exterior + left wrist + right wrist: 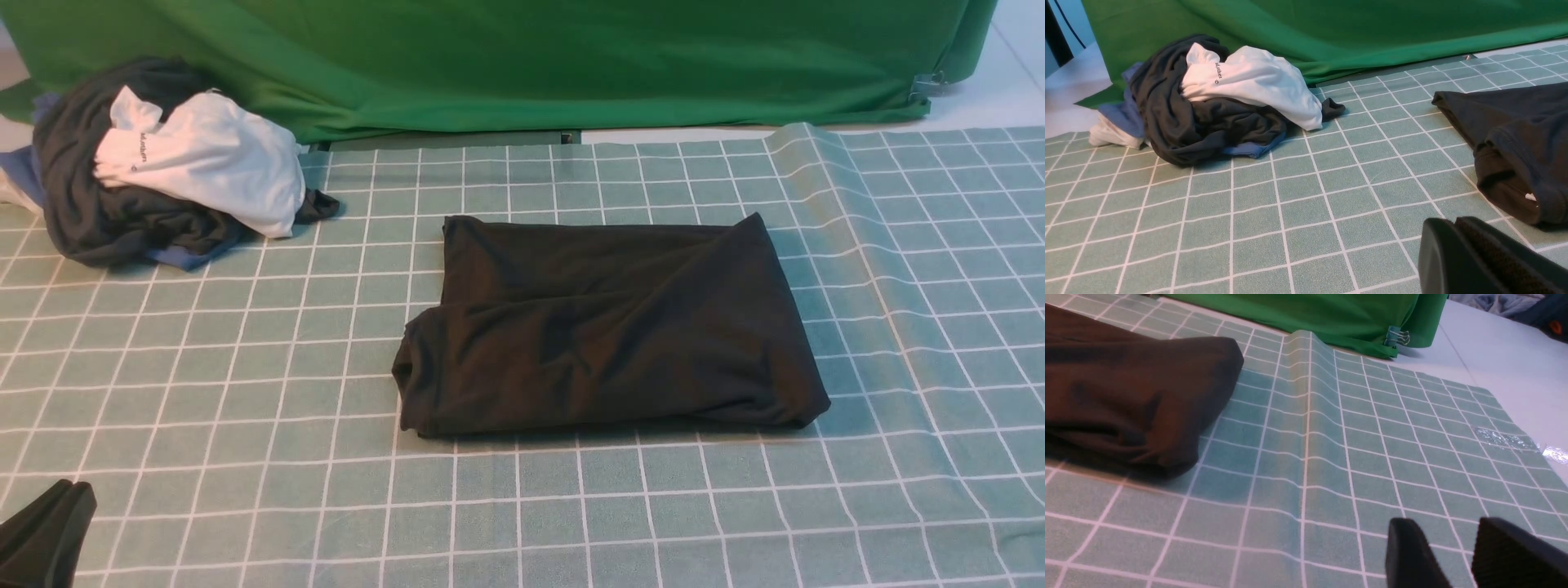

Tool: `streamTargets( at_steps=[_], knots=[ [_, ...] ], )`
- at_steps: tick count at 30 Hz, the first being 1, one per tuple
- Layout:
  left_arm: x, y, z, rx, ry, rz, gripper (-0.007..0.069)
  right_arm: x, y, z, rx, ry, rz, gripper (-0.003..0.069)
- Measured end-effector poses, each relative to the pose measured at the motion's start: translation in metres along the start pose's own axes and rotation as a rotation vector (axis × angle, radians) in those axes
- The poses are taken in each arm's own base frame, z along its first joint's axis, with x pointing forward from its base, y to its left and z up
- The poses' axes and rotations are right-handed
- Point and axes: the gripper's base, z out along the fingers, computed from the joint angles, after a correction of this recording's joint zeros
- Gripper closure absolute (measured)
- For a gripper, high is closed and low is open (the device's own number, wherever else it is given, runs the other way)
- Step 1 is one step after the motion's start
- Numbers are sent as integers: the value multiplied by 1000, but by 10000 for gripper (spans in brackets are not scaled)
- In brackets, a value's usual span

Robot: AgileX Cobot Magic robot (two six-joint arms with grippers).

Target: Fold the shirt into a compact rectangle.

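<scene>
The black shirt (pixel 604 327) lies folded into a rough rectangle in the middle of the checked cloth, its print hidden. In the left wrist view its end (pixel 1515 143) shows a bit of white label inside the fold. My left gripper (pixel 72 488) sits at the front left corner, shut with nothing in it, well clear of the shirt; its tips (pixel 1455 221) are pressed together. My right gripper (pixel 1447 524) is out of the front view; it stands open over bare cloth to the right of the shirt's corner (pixel 1167 396), holding nothing.
A heap of clothes (pixel 163 180) lies at the back left: a white garment (pixel 220 171) on dark grey and blue ones. A green backdrop (pixel 522 57) hangs behind. The checked cloth (pixel 245 408) has a raised crease (pixel 824 204) at the right.
</scene>
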Motion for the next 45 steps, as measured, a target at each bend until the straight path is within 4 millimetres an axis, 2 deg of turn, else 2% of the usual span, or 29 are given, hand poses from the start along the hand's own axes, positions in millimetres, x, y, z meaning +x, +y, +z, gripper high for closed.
streamTargets(
  at_steps=[45],
  knots=[
    [0, 0, 0, 0, 0, 1, 608, 0, 0, 0, 3, -3, 23, 418]
  ],
)
